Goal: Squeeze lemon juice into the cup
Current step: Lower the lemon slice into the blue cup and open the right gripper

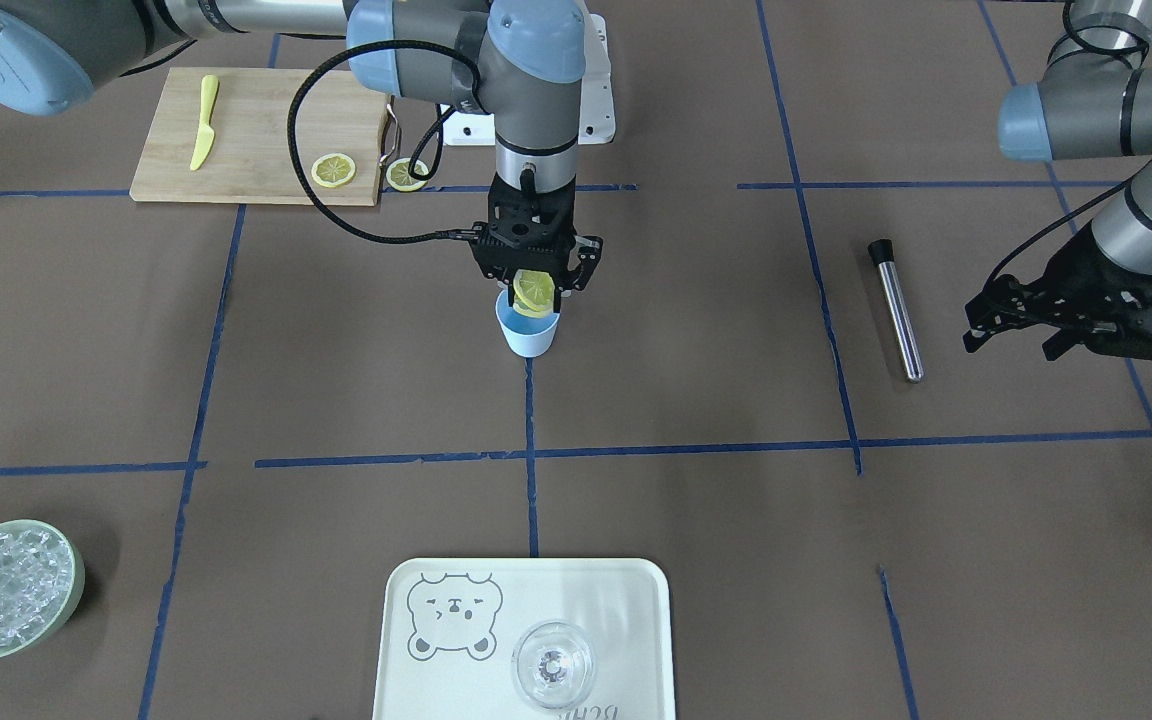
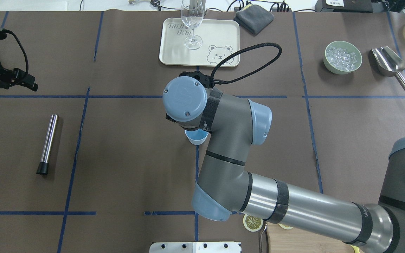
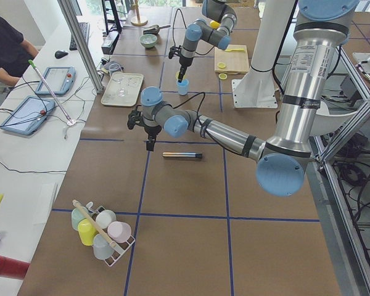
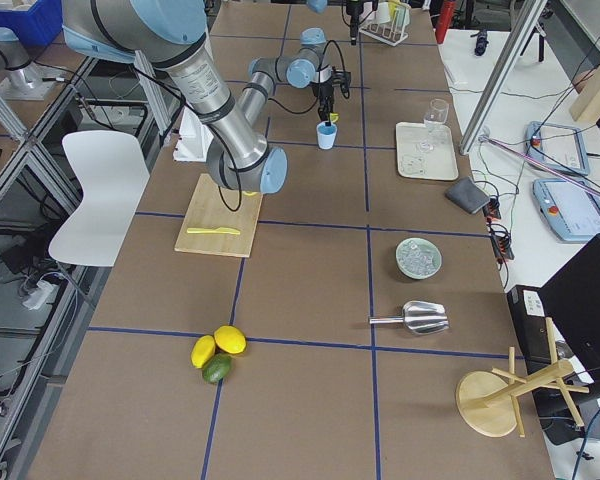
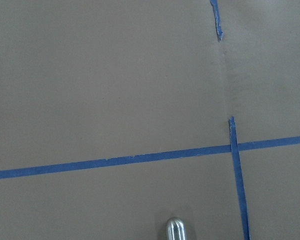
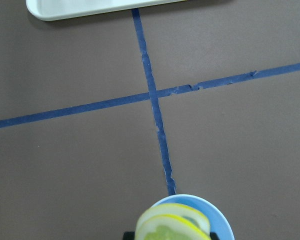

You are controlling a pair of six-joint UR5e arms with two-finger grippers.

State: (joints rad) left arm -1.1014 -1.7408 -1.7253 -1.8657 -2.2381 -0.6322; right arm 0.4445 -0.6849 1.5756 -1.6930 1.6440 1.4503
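While right hand (image 1: 536, 284) pinches lemon (image 1: 534, 292) | cup (image 2: 194, 139) mostly hidden overhead

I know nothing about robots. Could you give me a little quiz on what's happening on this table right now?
1. True or false: the right end effector holds the lemon slice over the blue cup.
2. What stands on the tray? A) a knife B) a clear glass C) a bowl of ice
3. How many loose lemon slices lie by the cutting board?
Key: 1 true; 2 B; 3 one.
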